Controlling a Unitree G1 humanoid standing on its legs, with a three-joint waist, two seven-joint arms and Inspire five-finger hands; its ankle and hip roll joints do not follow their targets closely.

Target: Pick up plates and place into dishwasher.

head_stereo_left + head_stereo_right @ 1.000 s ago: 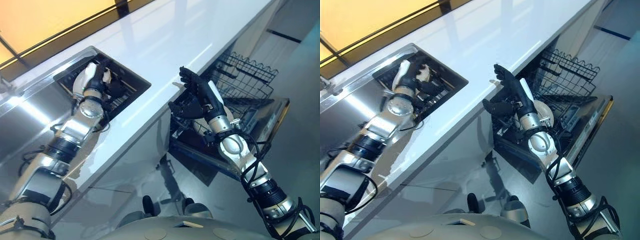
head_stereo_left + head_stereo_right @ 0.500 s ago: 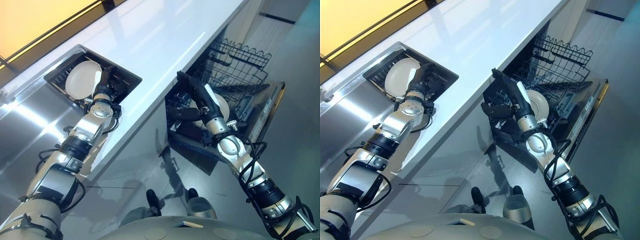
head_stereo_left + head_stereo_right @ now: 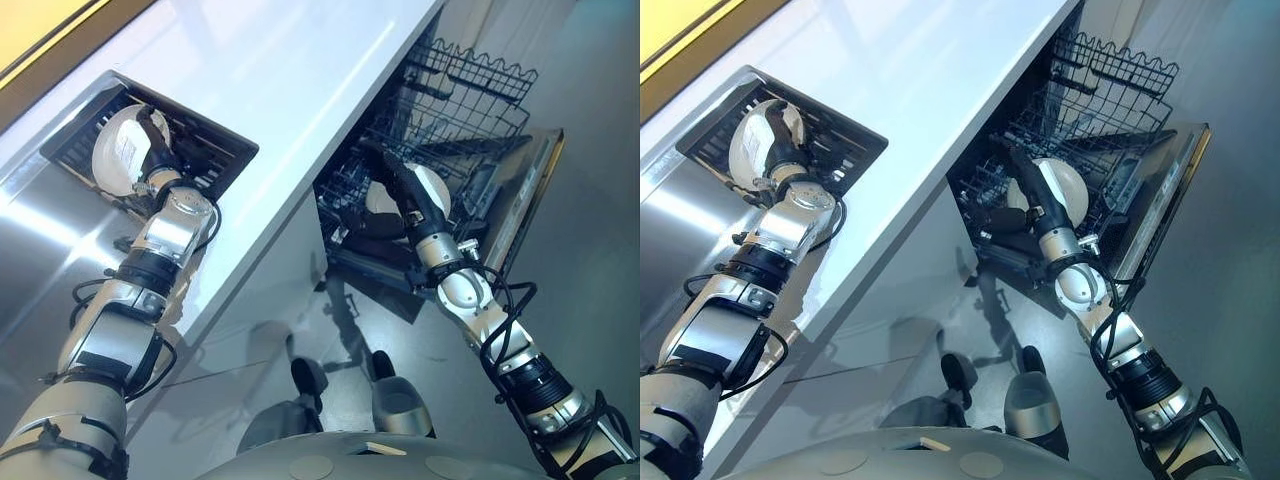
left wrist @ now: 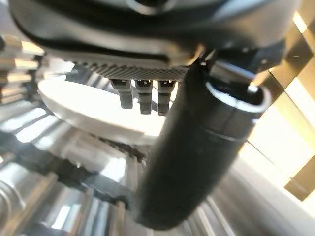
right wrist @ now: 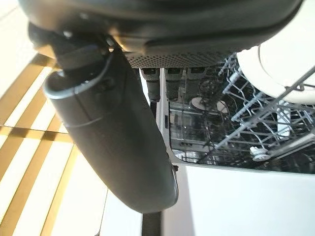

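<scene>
The left robot hand reaches into the sunken drying rack set in the desk, its fingers and thumb spread open at a white plate. We see this plate standing tilted in the dark slots of the rack, near the rack's far end, with the hand's palm lying across its face. In the left wrist view the plate shows just past the fingertips, above the shiny bars of the rack. The left arm runs up from the lower left, close along the steel surface beside the rack.

The right robot hand stretches out over the open dishwasher, fingers straight and loosely apart, holding nothing. It hangs just in front of a second white plate, which stands upright in the lower wire rack. We cannot tell whether the fingertips touch that plate. In the right wrist view this plate shows behind the white tines beside the fingers.

The upper wire basket is pulled out past the desk's front edge, above and beyond the right hand. The lowered dishwasher door bounds the space on the robot's right. The long white desk edge runs between the two hands, which are well apart.
</scene>
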